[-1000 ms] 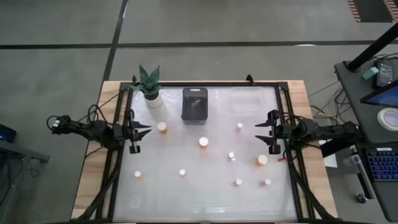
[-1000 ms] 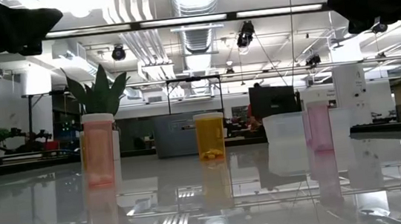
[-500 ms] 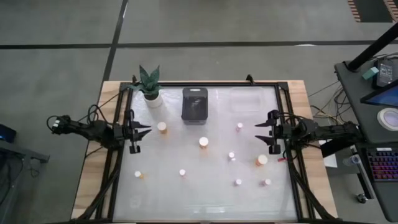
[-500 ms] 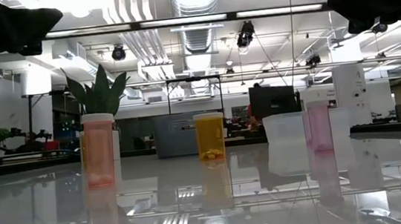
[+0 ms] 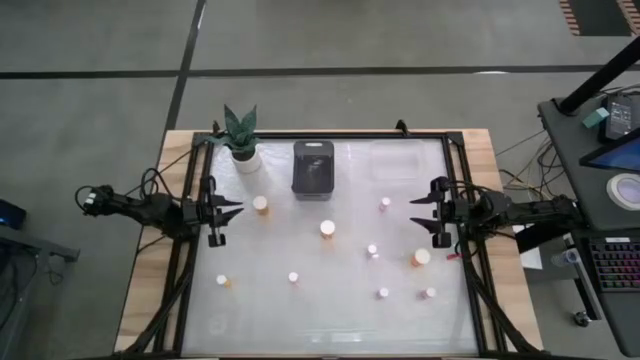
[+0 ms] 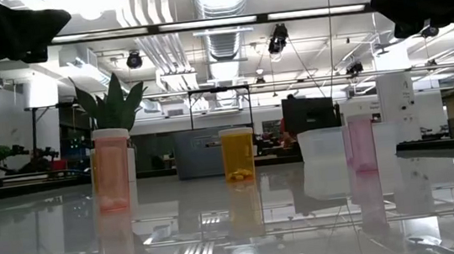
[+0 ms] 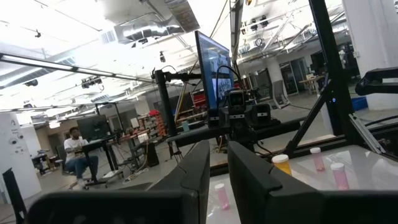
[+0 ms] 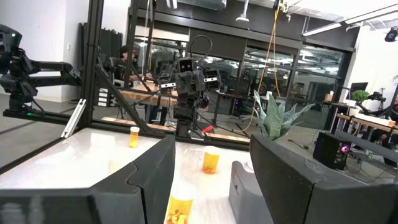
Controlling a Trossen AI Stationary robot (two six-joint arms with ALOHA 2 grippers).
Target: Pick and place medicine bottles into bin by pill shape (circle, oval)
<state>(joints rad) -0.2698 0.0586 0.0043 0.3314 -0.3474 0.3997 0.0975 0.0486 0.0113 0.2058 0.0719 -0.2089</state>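
The right claw (image 5: 424, 212) hangs at the right edge of the surface (image 5: 340, 310) with its two fingers parted and nothing between them; the left claw (image 5: 226, 212) hangs opposite at the left edge with its fingers drawn almost together, also empty, as its own wrist view shows by the narrow slit between them. Neither touches a bottle. Just inward of the left claw stands an orange bottle (image 5: 260, 204), the nearest target on that side, with a second orange bottle (image 5: 327, 229) near the middle of the surface. Close to the right claw are a small pink bottle (image 5: 385, 203) a little farther back, another pink one (image 5: 372, 250) toward the middle, and a larger orange bottle (image 5: 421, 257) just to the near side of the claw. More small bottles sit along the near part of the surface: one at the left (image 5: 223, 281), one at the centre (image 5: 293, 277), and two at the right (image 5: 383, 293) (image 5: 430, 293). All stand upright, long axis vertical, white caps up. The dark bin (image 5: 313, 168) and a clear bin (image 5: 394, 160) sit at the far edge, a potted plant (image 5: 241, 135) at the far left corner. The turning relation is probably this: the orange bottle near the right claw lies nearward and slightly inward of it, so the right arm is the closer one, and its parted fingers could straddle the upright body from the side.
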